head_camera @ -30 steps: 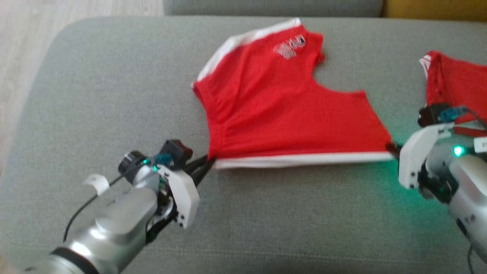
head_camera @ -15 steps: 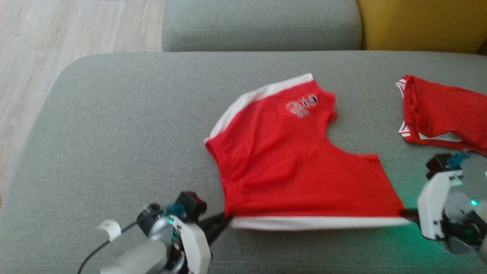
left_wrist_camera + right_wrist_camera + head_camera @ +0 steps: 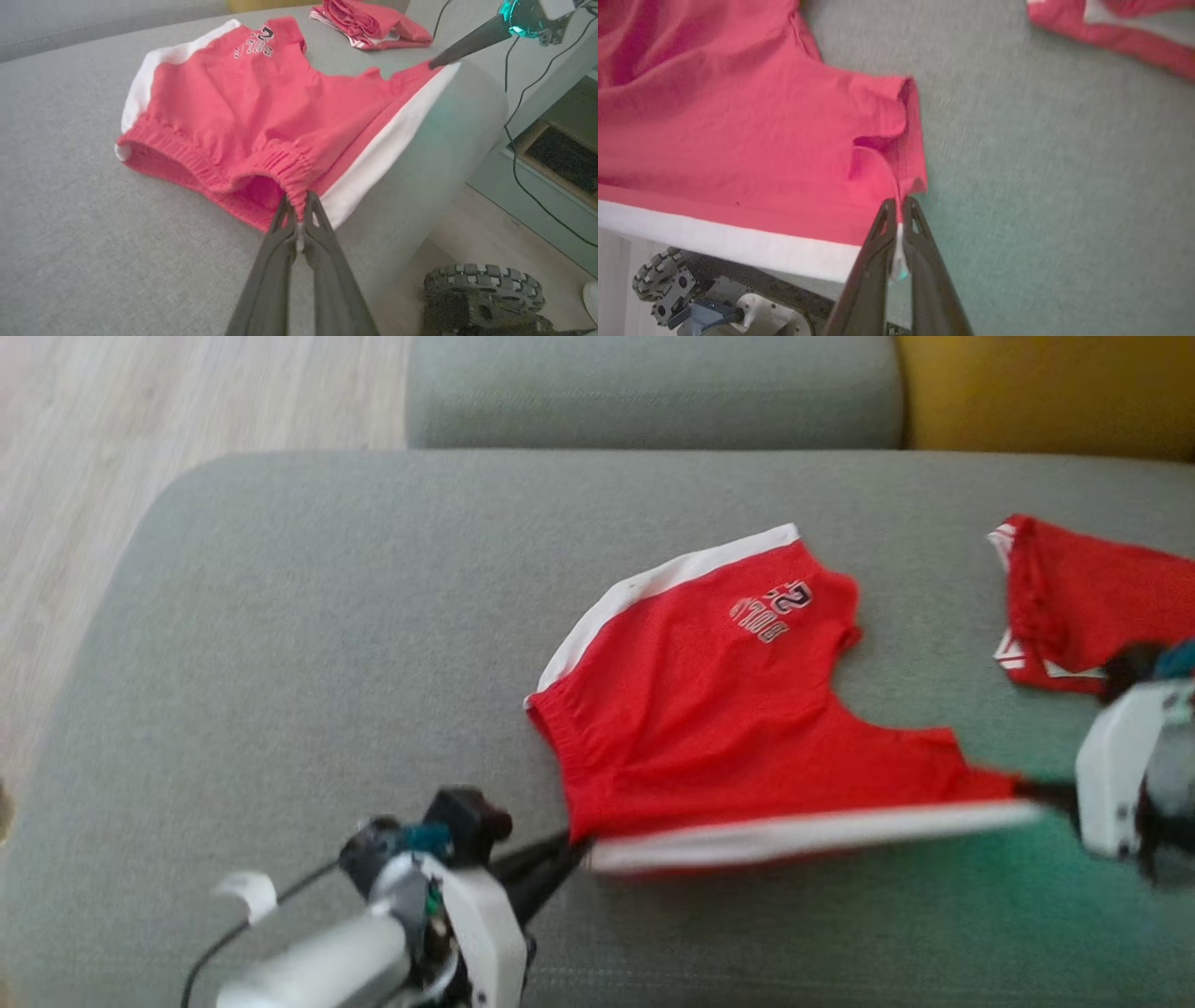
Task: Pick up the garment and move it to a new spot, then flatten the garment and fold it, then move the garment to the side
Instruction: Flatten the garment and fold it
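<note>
The garment (image 3: 728, 709) is a pair of red shorts with white side stripes and a printed logo, spread on the grey sofa cushion (image 3: 280, 663). My left gripper (image 3: 574, 845) is shut on the elastic waistband corner at its near left, seen up close in the left wrist view (image 3: 296, 210). At the near right, my right gripper (image 3: 1027, 791) is shut on the leg hem corner (image 3: 900, 205). The near white-striped edge is stretched between the two grippers and lifted slightly off the cushion. The far part of the garment (image 3: 243, 102) rests flat.
A second red garment (image 3: 1092, 597) lies crumpled at the cushion's far right. A grey backrest cushion (image 3: 653, 392) and a yellow cushion (image 3: 1046, 392) stand behind. Wooden floor (image 3: 75, 476) lies to the left. The robot's wheel (image 3: 481, 289) sits below the seat's front edge.
The head camera has tilted, shifting the whole picture. Both grippers stay shut on the garment. Its near edge has moved a little right, and the right end has risen.
</note>
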Robot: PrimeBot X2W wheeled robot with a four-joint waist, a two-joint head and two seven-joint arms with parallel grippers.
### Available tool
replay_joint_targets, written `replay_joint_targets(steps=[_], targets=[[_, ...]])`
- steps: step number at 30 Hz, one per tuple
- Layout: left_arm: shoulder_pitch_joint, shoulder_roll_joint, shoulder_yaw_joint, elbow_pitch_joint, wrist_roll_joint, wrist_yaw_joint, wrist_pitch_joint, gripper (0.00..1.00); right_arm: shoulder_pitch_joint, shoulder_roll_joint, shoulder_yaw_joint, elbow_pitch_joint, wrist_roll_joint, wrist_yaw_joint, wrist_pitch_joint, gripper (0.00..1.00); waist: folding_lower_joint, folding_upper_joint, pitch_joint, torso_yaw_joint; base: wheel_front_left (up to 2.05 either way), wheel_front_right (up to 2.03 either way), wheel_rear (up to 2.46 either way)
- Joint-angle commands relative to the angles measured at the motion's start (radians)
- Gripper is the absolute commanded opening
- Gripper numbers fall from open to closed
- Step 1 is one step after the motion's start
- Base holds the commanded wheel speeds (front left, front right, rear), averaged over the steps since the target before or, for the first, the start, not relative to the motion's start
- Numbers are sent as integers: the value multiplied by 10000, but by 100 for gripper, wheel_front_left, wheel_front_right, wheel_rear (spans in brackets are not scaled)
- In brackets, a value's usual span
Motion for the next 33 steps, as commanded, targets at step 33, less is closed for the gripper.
replay_joint_targets(steps=[33], targets=[[-4211, -2348, 1862, 2744, 32, -757, -1366, 0, -6072, 1671, -2726, 2477, -3837, 65, 400, 0, 1, -1, 3900, 2853, 0, 0, 0]])
